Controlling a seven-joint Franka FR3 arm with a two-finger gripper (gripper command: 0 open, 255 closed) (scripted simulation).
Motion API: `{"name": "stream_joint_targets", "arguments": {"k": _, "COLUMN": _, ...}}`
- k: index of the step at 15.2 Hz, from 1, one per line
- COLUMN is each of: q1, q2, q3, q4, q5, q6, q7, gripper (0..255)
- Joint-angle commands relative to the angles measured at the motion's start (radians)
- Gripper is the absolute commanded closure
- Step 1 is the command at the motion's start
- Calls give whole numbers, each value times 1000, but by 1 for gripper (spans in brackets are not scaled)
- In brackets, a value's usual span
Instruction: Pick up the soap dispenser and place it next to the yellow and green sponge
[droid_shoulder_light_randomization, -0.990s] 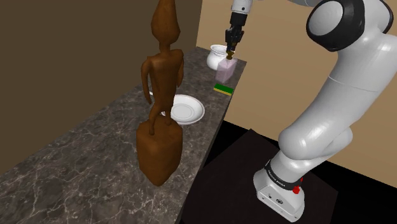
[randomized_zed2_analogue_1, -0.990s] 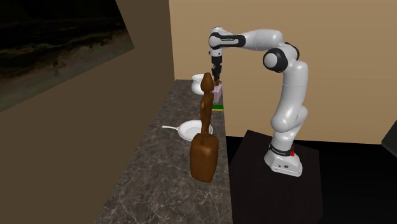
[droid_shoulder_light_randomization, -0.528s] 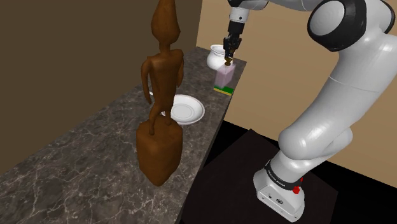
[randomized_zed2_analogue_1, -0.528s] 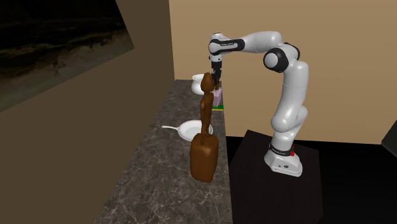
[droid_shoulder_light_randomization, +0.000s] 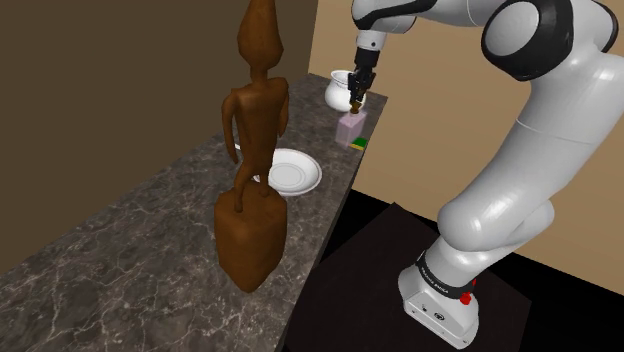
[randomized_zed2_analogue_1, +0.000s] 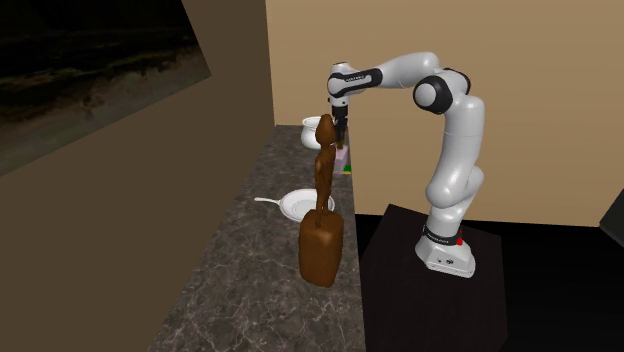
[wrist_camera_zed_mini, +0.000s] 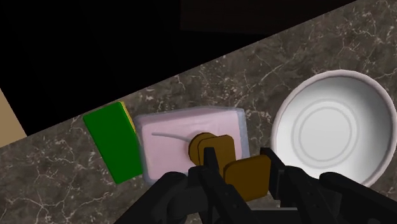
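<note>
I stand by the dark marbled counter (droid_shoulder_light_randomization: 140, 240) and see the white arm (droid_shoulder_light_randomization: 520, 150) reach over its far end, with the black gripper (droid_shoulder_light_randomization: 357, 97) pointing straight down. It is clenched on the brown pump (wrist_camera_zed_mini: 219, 153) of the soap dispenser (droid_shoulder_light_randomization: 352, 128). In the wrist view the black fingers (wrist_camera_zed_mini: 280, 181) press the pump's spout from either side. The dispenser has a pale pink, boxy body and stands upright under the hand, close to the counter's edge. I cannot tell whether its base rests on the stone or hangs just above it.

Take the dispenser as the middle of a dial in the shoulder view. The sponge (droid_shoulder_light_randomization: 359, 144) lies at five o'clock, just beside it, green face up, with a yellow strip along the side that faces the pink body. Seen from the hand, the two are so close that I cannot tell if they touch. A white pot (droid_shoulder_light_randomization: 336, 90) sits near at eleven o'clock, so the dispenser stands between sponge and pot. A white pan (droid_shoulder_light_randomization: 293, 172) lies at eight o'clock, apart from it. A tall brown carved figure (droid_shoulder_light_randomization: 255, 160) on a block base stands at seven o'clock, well apart. The robot's dark stand (droid_shoulder_light_randomization: 380, 260) is at five o'clock, off the counter.
</note>
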Motion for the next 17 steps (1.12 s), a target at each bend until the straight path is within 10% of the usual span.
{"name": "stream_joint_targets", "arguments": {"k": 1, "q1": 0, "q2": 2, "q3": 0, "q4": -23, "q5": 0, "q6": 26, "q7": 0, "gripper": 255}}
{"name": "stream_joint_targets", "arguments": {"k": 17, "q1": 1, "q2": 36, "q3": 0, "q4": -125, "q5": 0, "q6": 162, "q7": -3, "gripper": 255}}
